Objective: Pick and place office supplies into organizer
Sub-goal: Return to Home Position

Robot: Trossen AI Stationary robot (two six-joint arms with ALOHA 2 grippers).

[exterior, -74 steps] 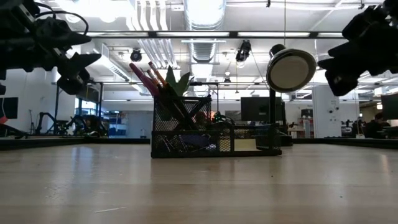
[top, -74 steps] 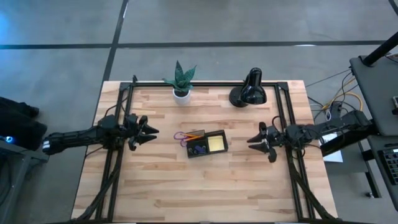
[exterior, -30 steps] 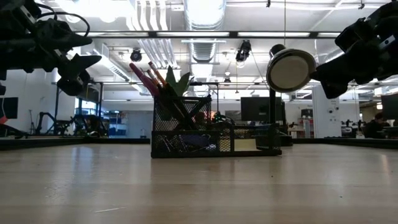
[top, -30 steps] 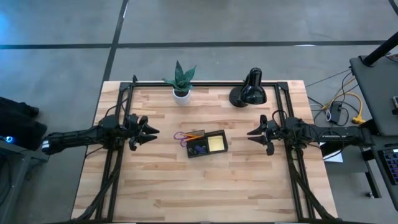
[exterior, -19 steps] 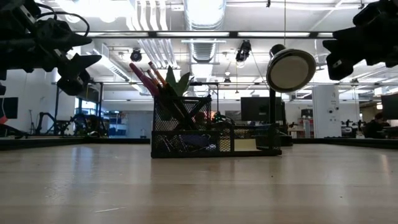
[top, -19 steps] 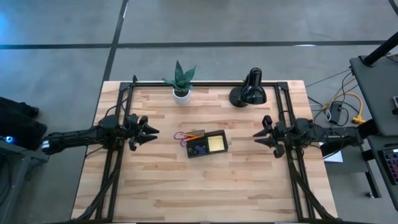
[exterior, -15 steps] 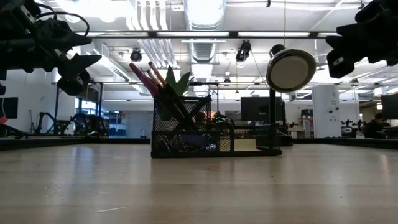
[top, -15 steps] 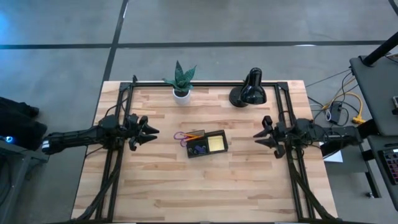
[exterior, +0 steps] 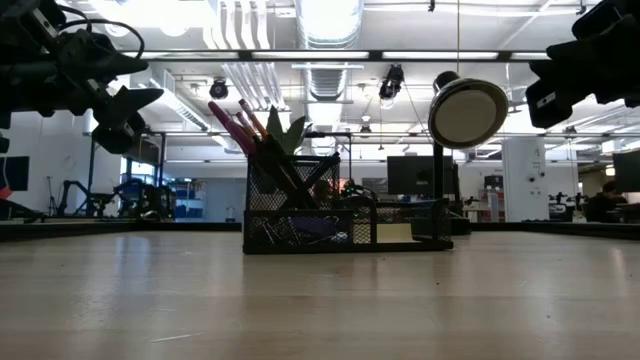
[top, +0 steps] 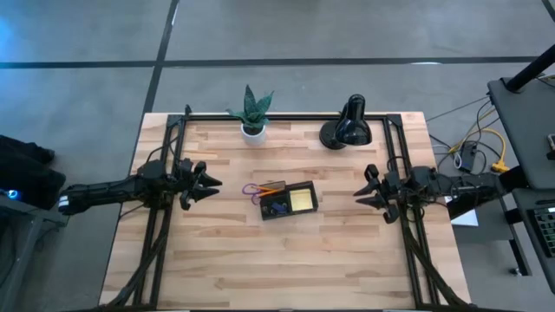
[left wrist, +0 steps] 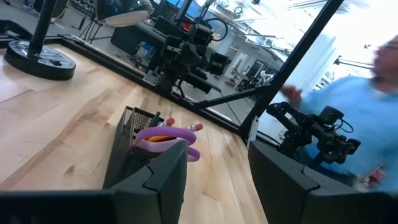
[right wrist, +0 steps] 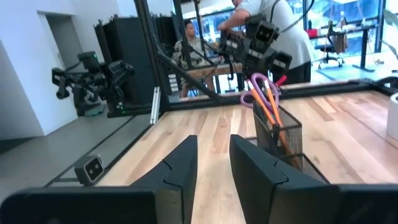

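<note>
The black mesh organizer (top: 289, 184) stands on its base at the table's middle. Purple-handled scissors (top: 253, 190) and an orange pencil (top: 271, 188) stick out of its tall cup (exterior: 290, 190), leaning toward the table's left. A yellow sticky-note pad (top: 302, 201) lies in its right compartment. My left gripper (top: 212, 184) hovers open to the organizer's left, pointing level at it; in its wrist view the organizer stands partly behind the left finger. My right gripper (top: 358, 192) hovers to the organizer's right, narrowly open, with nothing between its fingers (right wrist: 180, 168).
A small potted plant (top: 251, 113) and a black desk lamp (top: 347, 128) stand along the far edge. Black frame rails (top: 165, 217) run down both table sides under the arms. Bare wood lies in front of the organizer. A person in blue (left wrist: 348, 106) shows beyond the table.
My right gripper has drawn back toward the table's right edge and risen a little, staying level and holding nothing. The organizer and its contents have not moved.
</note>
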